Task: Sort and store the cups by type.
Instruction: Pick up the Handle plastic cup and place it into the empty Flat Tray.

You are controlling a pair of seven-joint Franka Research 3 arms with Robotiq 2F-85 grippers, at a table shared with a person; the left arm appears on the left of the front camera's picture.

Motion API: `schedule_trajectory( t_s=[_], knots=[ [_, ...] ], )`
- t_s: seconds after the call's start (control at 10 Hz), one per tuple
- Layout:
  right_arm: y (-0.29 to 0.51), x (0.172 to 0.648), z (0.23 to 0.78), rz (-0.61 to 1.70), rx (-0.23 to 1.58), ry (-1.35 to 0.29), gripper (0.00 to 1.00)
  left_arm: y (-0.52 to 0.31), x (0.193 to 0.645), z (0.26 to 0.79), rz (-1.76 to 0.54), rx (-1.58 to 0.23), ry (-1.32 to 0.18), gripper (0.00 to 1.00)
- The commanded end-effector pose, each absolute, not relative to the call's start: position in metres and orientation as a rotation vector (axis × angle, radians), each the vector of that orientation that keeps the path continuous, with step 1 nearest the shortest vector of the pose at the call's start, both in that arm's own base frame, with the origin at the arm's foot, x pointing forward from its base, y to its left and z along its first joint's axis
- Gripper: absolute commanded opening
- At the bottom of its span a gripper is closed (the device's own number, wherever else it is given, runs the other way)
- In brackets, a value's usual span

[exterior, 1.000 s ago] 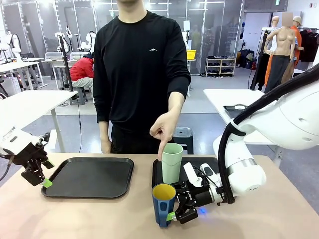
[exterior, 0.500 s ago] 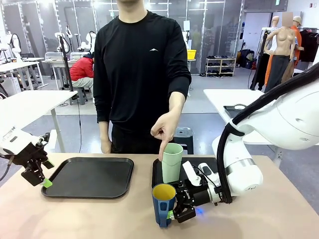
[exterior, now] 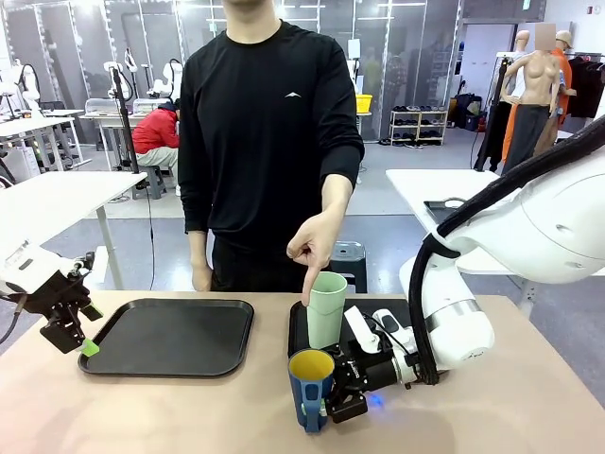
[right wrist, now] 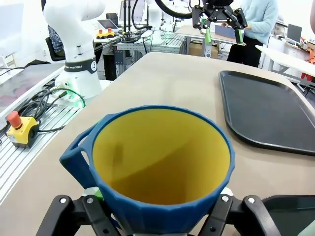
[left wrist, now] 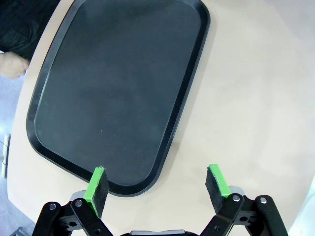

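The dark blue mug [exterior: 310, 386] with a yellow inside stands upright on the table in front of the right black tray [exterior: 401, 308]. My right gripper [exterior: 327, 408] is shut on the blue mug [right wrist: 162, 162], its green pads pressing the lower sides. A pale mint-green tumbler [exterior: 326, 310] stands upright on that tray, just behind the mug. The person's hand [exterior: 310, 248] points down at the tumbler's rim. My left gripper [exterior: 79, 344] hangs open at the left edge of the empty left tray [exterior: 170, 336]; its green pads [left wrist: 97, 185] hold nothing.
The left tray [left wrist: 118, 88] lies bare below my left gripper [left wrist: 157, 177]. The person stands at the far side of the table. In the right wrist view the left tray [right wrist: 266, 113] lies to the right, with bare tabletop beyond the mug.
My right gripper's jaws have closed from wide open onto the blue mug, and the arm has shifted slightly toward it. The left arm, tumbler and pointing hand have stayed put.
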State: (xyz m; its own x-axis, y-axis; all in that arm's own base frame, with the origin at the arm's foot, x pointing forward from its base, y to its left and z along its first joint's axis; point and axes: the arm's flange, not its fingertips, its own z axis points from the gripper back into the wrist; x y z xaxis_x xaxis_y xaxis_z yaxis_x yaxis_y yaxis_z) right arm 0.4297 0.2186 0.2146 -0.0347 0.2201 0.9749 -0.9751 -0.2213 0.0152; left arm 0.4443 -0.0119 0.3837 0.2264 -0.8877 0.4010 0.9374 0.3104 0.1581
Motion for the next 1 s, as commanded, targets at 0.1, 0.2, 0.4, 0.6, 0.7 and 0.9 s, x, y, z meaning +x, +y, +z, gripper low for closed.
schedule_trajectory(
  t_s=[0.1,0.2,0.4,0.6,0.7,0.9],
  knots=[
    [0.22,0.423,0.208,1.508,1.175,-0.964,0.5,-0.012,0.445,0.381,-1.252,-0.119,-0.475,1.0],
    [0.222,0.42,0.214,1.521,1.176,-0.973,0.5,-0.012,0.445,0.381,-1.252,-0.119,-0.475,1.0],
    [0.227,0.41,0.234,1.484,1.209,-1.018,0.5,-0.012,0.445,0.381,-1.252,-0.119,-0.475,1.0],
    [0.233,0.401,0.256,1.473,1.217,-1.049,0.5,-0.012,0.445,0.381,-1.252,-0.119,-0.475,1.0],
    [0.235,0.398,0.263,1.476,1.198,-1.044,0.5,-0.012,0.445,0.381,-1.252,-0.119,-0.475,1.0],
    [0.239,0.396,0.269,1.473,1.173,-1.034,0.5,-0.012,0.445,0.381,-1.252,-0.119,-0.475,1.0]
  ],
)
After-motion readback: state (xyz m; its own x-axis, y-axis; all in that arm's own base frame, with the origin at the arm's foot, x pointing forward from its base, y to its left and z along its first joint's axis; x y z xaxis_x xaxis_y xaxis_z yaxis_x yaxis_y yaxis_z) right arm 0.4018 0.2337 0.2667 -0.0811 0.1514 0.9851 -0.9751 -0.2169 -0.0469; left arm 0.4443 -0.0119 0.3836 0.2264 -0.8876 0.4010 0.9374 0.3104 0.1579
